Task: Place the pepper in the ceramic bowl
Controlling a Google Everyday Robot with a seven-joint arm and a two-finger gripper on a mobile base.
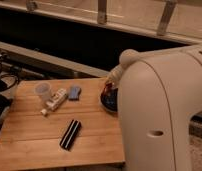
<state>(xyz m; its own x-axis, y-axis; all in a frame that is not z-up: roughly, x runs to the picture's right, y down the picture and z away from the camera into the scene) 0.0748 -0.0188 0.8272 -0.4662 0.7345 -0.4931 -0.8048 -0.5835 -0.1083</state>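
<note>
A dark ceramic bowl (109, 103) sits at the right edge of the wooden table (34, 145), partly hidden by my large white arm. My gripper (109, 91) hangs just above the bowl, reaching down from the arm's wrist. A small reddish thing, likely the pepper (107, 89), shows at the gripper's tip over the bowl. I cannot tell whether it is held or lies in the bowl.
On the table to the left are a clear plastic cup (42, 90), a white bottle lying on its side (54, 100), a blue sponge (74, 92) and a black flat package (70, 134). A dark counter and railing run behind. Cables lie at the far left.
</note>
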